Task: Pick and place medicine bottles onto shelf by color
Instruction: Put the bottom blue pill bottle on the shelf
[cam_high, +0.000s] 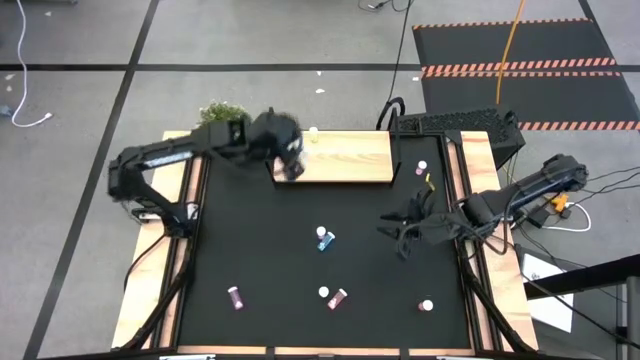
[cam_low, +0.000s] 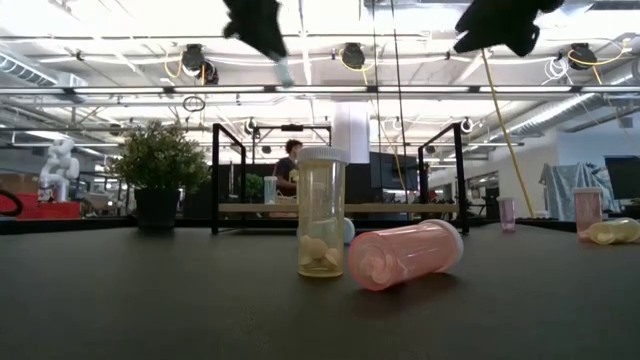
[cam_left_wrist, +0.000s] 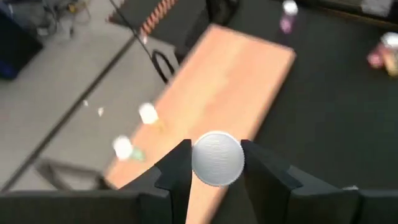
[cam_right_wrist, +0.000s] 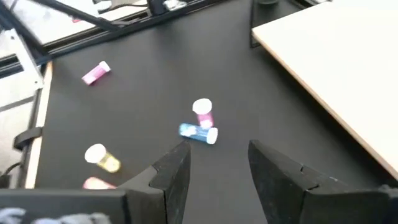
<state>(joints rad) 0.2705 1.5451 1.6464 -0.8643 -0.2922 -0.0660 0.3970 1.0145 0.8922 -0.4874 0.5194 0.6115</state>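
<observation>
**Left arm holds a bottle over the shelf's left end; right arm waits empty**

Item: left gripper (cam_left_wrist: 216, 171). Jaws part closed, pinching a white-capped bottle (cam_left_wrist: 217, 158) by its sides. The bottle's long axis points straight down, cap up toward the wrist; its body colour is hidden under the cap.

Position: over the left end of the shelf (cam_high: 350, 160), the pale wooden board at the far edge of the black surface (cam_high: 260, 270). The board lies directly below the jaws, so the coming move looks like a plain lowering and release.

Already near that end: a green bottle (cam_left_wrist: 125, 150) and a yellow bottle (cam_left_wrist: 150, 115), standing near the board's far long edge, apart from each other. Whether the held one matches either cannot be told.

Item: right gripper (cam_right_wrist: 217, 165). Jaws open, holding nothing, hovering above the right half of the surface. Nearest loose stock: a yellow bottle (cam_right_wrist: 199, 133) lying on its side, beside an upright pink bottle (cam_right_wrist: 203, 112), beneath this gripper; the right arm is the nearer one.

View notes: the overhead view blurs the left gripper and hides its load; the left wrist and table-level views show the grip. The table-level view shows a yellow bottle upright (cam_low: 321, 212) beside a pink one toppled (cam_low: 405, 255).
</observation>
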